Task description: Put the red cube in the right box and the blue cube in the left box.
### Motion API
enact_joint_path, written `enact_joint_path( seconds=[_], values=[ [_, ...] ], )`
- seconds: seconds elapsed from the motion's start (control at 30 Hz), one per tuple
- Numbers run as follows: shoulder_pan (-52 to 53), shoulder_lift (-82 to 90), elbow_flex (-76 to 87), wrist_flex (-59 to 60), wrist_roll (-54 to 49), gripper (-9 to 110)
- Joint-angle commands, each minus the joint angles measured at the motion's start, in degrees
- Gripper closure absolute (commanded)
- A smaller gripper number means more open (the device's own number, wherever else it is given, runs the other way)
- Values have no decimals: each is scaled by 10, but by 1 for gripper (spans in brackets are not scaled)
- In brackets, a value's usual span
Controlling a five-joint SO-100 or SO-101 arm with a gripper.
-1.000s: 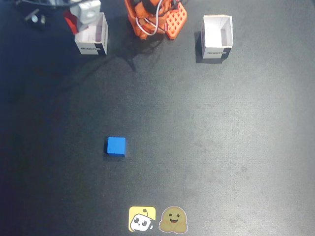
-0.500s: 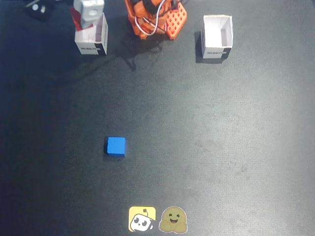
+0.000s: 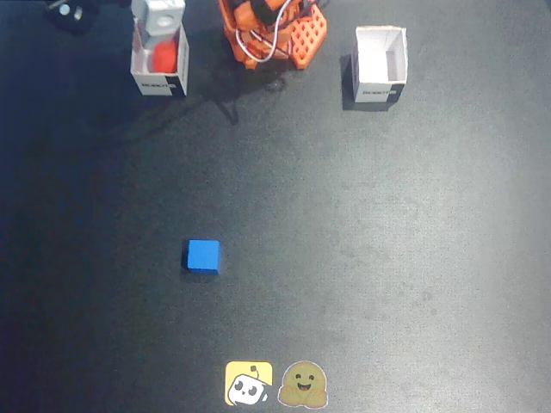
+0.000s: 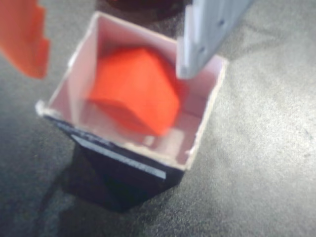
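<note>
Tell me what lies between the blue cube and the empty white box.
Nothing: in the fixed view only bare dark table stretches from the blue cube to the empty white box.

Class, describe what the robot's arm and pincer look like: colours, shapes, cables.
The arm's base is orange plastic with a perforated grid and white and red cables looping over it. The pincer has one orange finger and one flat pale grey finger with small holes.

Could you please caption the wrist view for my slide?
Red cube lies tilted inside a white box, released beneath the open claw.
</note>
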Motion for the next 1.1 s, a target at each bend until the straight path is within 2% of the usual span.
enact_joint_path(
  seconds=[0.0,0.23,0.5,0.77,1.07],
  values=[
    [7,12,-4,-9,-11,83],
    [-1,-17,-41,-23,-56,91],
    [-76,-35,-57,-52,-90,94],
    [-265,-46,-76,-58,-43,99],
    [-473,-32,-80,-46,26,100]
  ],
)
